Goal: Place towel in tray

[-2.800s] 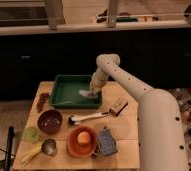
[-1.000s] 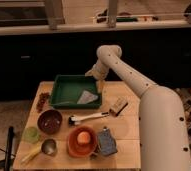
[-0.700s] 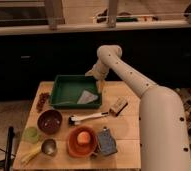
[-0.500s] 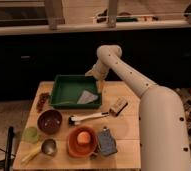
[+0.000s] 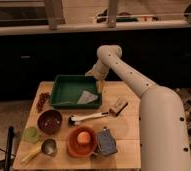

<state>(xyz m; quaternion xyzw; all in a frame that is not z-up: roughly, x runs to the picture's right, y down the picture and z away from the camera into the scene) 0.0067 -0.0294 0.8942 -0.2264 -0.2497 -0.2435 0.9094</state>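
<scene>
Gripper (image 5: pixel 98 76) state we cannot tell; it hangs at the dark green rectangular plastic tray's (image 5: pixel 66 92) far corner, the thin pale grey-blue towel (image 5: pixel 87 97) rumpled just below it.

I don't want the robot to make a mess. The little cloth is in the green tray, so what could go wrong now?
1. The small, thin, pale grey-blue towel lies by the right wall of the dark green plastic tray, close below the gripper. If the gripper dips, it might catch the towel and drag it out.
2. The arm reaches over the table's right side. Pulling back low, it might knock the small brown block.
</scene>
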